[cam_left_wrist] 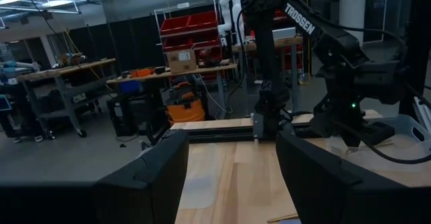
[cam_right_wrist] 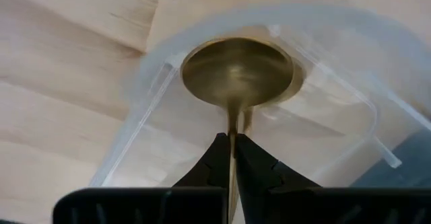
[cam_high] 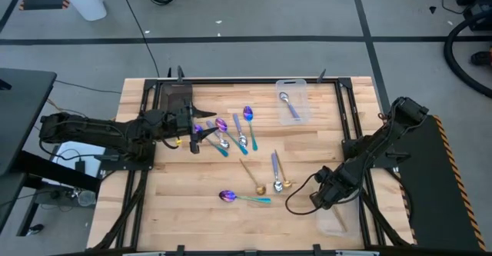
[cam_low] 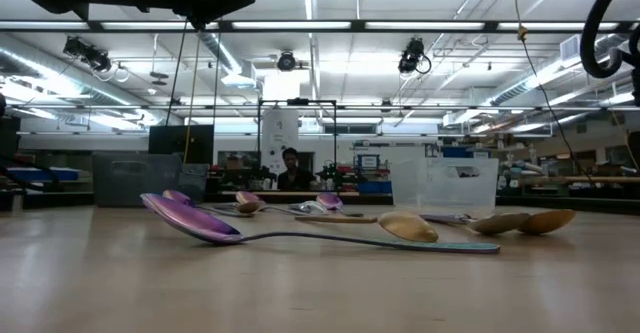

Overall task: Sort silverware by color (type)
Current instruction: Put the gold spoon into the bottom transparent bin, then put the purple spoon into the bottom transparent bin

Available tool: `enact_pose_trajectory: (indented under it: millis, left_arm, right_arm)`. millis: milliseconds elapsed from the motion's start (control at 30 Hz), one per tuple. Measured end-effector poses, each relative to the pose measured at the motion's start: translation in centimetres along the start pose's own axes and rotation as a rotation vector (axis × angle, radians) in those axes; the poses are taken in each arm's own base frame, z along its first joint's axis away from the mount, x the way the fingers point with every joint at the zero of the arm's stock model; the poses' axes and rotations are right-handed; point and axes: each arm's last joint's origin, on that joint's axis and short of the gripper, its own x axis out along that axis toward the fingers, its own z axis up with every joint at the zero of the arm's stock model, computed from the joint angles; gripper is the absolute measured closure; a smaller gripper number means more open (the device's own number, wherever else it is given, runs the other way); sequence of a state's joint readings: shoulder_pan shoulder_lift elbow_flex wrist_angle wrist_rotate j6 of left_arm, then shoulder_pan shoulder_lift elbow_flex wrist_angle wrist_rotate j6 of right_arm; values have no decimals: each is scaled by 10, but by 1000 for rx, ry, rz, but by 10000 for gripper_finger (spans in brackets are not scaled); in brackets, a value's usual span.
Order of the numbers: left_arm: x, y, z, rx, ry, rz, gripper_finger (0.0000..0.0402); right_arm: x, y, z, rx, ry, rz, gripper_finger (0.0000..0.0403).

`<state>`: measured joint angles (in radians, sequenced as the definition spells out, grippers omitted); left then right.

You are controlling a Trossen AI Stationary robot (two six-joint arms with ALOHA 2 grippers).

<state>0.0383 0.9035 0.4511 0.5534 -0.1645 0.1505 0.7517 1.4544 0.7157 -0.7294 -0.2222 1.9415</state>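
The right hand (cam_right_wrist: 232,158) is clamped on the handle of a gold spoon (cam_right_wrist: 236,72), its bowl hanging over a clear plastic bin (cam_right_wrist: 350,116) at the bench's (cam_high: 192,210) near right corner. The left hand (cam_high: 201,129), fingers apart, hovers by the spoons scattered mid-bench (cam_high: 231,137); one lavender-handled spoon (cam_high: 289,106) lies in the far bin (cam_high: 292,85).

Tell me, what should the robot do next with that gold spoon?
Probably lower it a little and let go. The right tool is shut on the gold spoon, which hangs right over the clear bin.
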Motion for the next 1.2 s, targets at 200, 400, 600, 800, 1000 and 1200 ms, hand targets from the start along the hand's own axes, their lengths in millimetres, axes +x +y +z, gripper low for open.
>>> enact_pose_trajectory:
  millis: [200, 400, 600, 800, 1000, 1200]
  left_arm:
    - [0, 0, 0, 1, 4, -1, 170]
    - [0, 0, 0, 1, 4, -1, 170]
    - [0, 0, 0, 0, 4, -3, 170]
    - [0, -1, 0, -8, 4, -5, 170]
    - [0, -1, -1, -9, 10, -6, 170]
    - [0, -1, -1, -33, 13, -6, 170]
  right_arm:
    - [4, -2, 2, 0, 1, 2, 385]
    - [9, -4, 4, 13, 13, 22, 385]
    - [10, -4, 4, 13, 18, 24, 385]
    - [10, -3, 3, 12, 27, 28, 371]
    - [10, -3, 3, 13, 52, 23, 339]
    - [9, -1, 4, 14, 73, 32, 317]
